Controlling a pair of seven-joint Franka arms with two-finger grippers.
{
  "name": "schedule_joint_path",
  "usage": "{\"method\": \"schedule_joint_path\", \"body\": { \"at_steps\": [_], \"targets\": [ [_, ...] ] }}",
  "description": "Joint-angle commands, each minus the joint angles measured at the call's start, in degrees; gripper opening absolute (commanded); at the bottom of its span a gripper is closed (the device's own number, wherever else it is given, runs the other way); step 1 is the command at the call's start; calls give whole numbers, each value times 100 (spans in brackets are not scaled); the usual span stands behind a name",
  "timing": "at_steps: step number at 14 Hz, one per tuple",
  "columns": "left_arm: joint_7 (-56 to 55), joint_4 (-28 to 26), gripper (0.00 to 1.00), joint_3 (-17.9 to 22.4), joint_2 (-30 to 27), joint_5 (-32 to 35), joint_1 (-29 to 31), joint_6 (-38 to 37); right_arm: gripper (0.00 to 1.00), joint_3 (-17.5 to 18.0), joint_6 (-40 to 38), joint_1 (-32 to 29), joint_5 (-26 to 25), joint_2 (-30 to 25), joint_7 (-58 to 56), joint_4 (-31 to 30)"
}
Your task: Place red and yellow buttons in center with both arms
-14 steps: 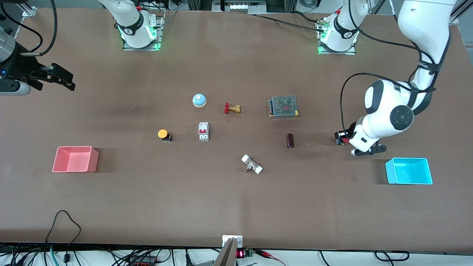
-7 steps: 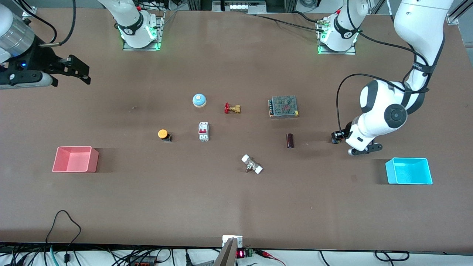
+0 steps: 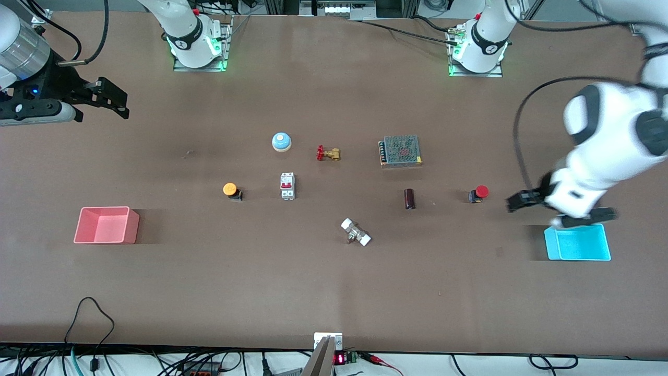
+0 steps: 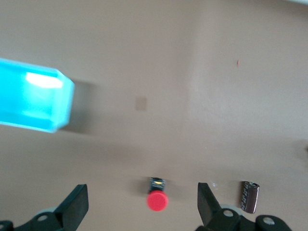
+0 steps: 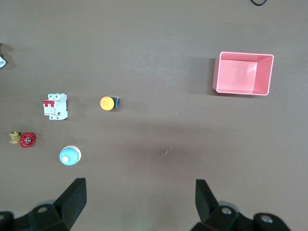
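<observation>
The red button [image 3: 479, 193] stands upright on the brown tabletop [image 3: 313, 282], toward the left arm's end, beside a dark cylinder. It also shows in the left wrist view [image 4: 157, 197]. My left gripper [image 3: 517, 201] is open and empty, up over the table between the red button and the light blue bin; in its wrist view [image 4: 143, 204] the jaws stand wide apart. The yellow button [image 3: 230, 190] stands beside the white breaker, also in the right wrist view [image 5: 108, 102]. My right gripper [image 3: 112, 99] is open and empty, high over the right arm's end [image 5: 139, 202].
A light blue bin [image 3: 577, 242] sits under the left wrist. A pink bin [image 3: 106, 225] sits at the right arm's end. A blue-and-white bell [image 3: 281, 141], brass valve [image 3: 327, 153], white breaker [image 3: 287, 186], power supply [image 3: 400, 151], dark cylinder [image 3: 410, 199] and white-capped fitting [image 3: 356, 232] lie mid-table.
My left gripper has let go of the red button and pulled away toward the light blue bin; the button now stands uncovered on the table. The right arm rose slightly, then held still.
</observation>
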Motion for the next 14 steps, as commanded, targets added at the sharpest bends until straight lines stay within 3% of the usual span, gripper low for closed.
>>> {"method": "schedule_joint_path", "body": {
  "at_steps": [1,4,10,14],
  "targets": [
    [420,805,100,199,66,-9,-38,-801,100,-23,-58,-14,97,-101,11,-71],
    [674,1429,100,181,31,-9,33,-2022,100,-31,-5,-57,71,-57,11,-53],
    [798,1545,100,190,-356,-27,120,-2771,100,-75,-57,-110,53,-66,2,-35],
    [798,1545,100,155,-417,-9,121,-2808,100,-67,-40,-110,18,-57,2,-27]
  ]
}}
